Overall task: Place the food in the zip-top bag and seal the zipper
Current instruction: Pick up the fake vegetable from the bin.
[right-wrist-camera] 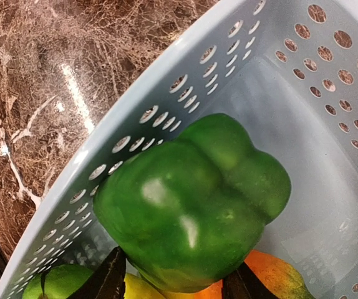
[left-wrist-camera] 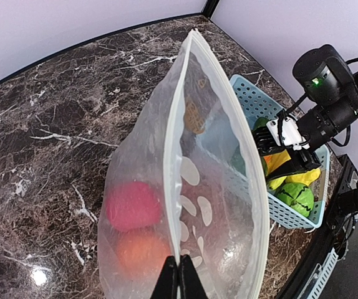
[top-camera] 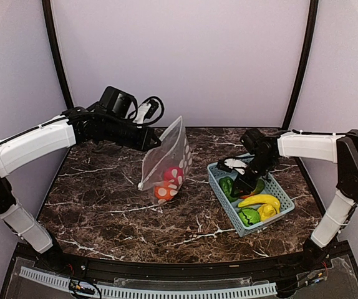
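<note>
The clear zip-top bag (top-camera: pixel 166 156) with white dots hangs upright with its mouth open. My left gripper (top-camera: pixel 156 138) is shut on its white zipper strip (left-wrist-camera: pixel 174 124), as the left wrist view (left-wrist-camera: pixel 179 274) shows. A red ball (top-camera: pixel 171 174) and an orange ball (top-camera: pixel 164 191) lie in the bag's bottom. My right gripper (top-camera: pixel 241 185) reaches into the light-blue basket (top-camera: pixel 224 200). Its fingers (right-wrist-camera: pixel 107 280) are open around a green pepper (right-wrist-camera: pixel 191 205). A yellow banana, another yellow piece and a green round piece (top-camera: pixel 249 217) lie in the basket.
The basket stands on the dark marble table (top-camera: pixel 104 199) right of the bag, close to it. An orange piece (right-wrist-camera: pixel 272 280) and a yellow piece (right-wrist-camera: pixel 141 289) lie under the pepper. Purple walls enclose the back and sides.
</note>
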You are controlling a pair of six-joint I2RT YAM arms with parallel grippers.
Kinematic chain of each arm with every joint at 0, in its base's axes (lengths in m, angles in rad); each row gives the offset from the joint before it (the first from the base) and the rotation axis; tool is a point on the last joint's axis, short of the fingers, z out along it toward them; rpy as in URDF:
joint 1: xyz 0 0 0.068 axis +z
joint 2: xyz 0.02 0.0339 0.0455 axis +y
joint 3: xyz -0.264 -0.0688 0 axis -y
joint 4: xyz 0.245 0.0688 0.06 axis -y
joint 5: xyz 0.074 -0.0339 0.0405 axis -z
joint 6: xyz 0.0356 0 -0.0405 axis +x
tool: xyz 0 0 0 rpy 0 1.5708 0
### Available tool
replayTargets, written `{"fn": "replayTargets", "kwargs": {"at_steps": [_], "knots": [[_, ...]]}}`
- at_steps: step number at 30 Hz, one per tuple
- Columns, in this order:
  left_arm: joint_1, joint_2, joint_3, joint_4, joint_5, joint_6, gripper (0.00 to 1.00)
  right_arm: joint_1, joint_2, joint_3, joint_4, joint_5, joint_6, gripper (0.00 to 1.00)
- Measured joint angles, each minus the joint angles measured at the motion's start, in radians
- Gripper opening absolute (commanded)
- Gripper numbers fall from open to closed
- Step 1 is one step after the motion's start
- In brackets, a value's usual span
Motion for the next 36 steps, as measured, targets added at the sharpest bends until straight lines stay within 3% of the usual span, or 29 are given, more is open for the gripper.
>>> {"fn": "replayTargets", "kwargs": {"at_steps": [6,10,16,27,36], "knots": [[0.0,-0.002,-0.006,0.005,0.004,-0.001,0.01,-0.002,-0.001,0.002,0.003,-0.007,0.002,0.84],[0.0,-0.001,-0.006,0.006,0.006,-0.002,0.01,-0.007,0.01,0.004,0.017,-0.024,0.011,0.91],[0.0,-0.001,-0.009,0.013,0.008,-0.006,0.01,-0.027,0.072,0.032,0.034,-0.043,0.023,0.92],[0.0,-0.002,-0.018,0.017,0.011,-0.01,0.01,-0.045,0.113,0.064,0.052,-0.089,0.035,0.65],[0.0,-0.002,-0.018,0.021,0.013,-0.009,0.01,-0.047,0.029,0.06,0.051,-0.028,0.015,0.58]]}}
